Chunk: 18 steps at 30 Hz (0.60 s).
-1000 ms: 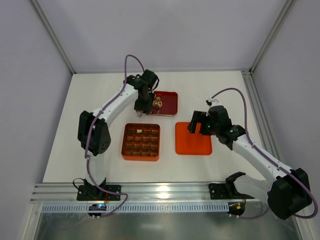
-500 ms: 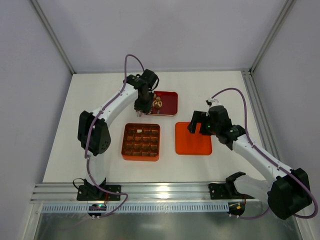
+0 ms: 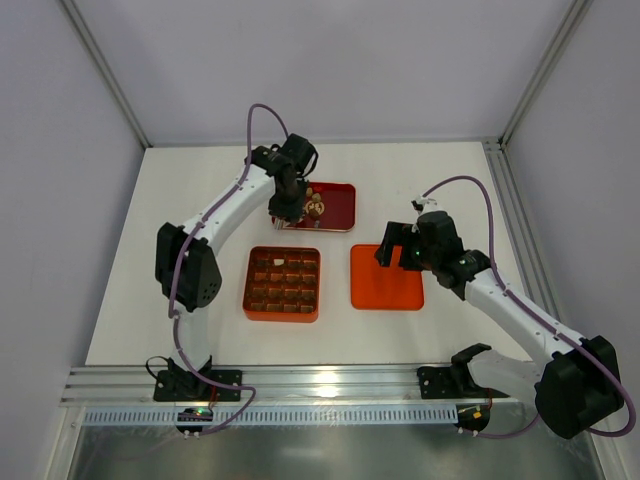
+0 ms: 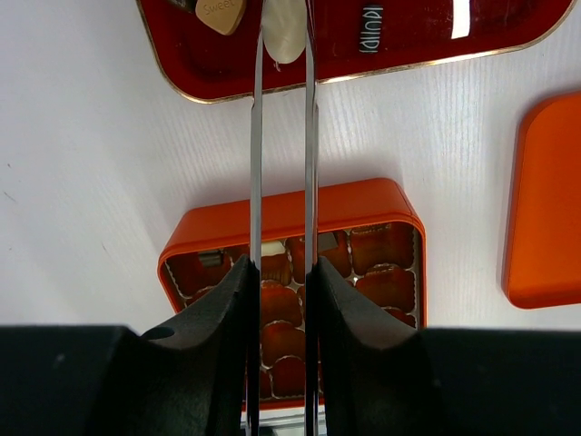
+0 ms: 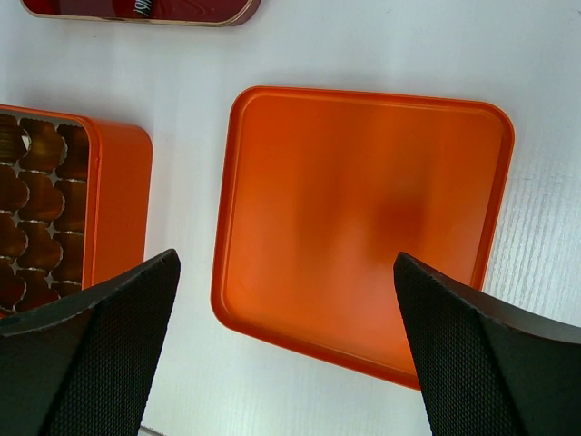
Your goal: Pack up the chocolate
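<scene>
My left gripper has two thin metal blades. In the left wrist view they are shut on a cream-white chocolate at the near edge of the red tray. A tan chocolate lies beside it in the tray. A few more chocolates sit in the tray's left part. The orange grid box stands below the tray, and a few pieces lie in its far row. My right gripper is open and empty above the orange lid.
The orange lid lies flat to the right of the box; its edge shows in the left wrist view. The red tray lies at the back centre. An aluminium rail runs along the near table edge.
My left gripper has shifted slightly up. The right arm has not moved.
</scene>
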Available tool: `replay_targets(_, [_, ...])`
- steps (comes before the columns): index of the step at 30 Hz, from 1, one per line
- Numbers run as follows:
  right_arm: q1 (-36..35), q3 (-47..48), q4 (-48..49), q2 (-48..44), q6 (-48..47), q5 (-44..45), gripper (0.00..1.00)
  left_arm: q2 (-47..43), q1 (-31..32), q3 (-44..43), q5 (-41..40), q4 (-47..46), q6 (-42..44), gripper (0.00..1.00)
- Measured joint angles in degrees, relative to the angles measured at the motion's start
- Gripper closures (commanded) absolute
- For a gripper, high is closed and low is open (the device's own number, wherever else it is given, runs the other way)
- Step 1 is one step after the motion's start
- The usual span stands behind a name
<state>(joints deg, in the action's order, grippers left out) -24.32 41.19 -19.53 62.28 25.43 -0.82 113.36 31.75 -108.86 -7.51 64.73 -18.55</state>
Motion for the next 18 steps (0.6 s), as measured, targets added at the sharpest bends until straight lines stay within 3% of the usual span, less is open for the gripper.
replay_targets(10, [0.00, 0.00, 0.28, 1.16, 0.11, 0.00, 0.00, -1.66, 0.00, -0.02, 0.79, 1.14, -0.09, 0.74])
replay_targets(18, [0.00, 0.00, 1.64, 2.19, 0.42, -0.02, 0.00, -11.80, 0.17, 3.80, 3.04, 1.84, -0.76, 0.74])
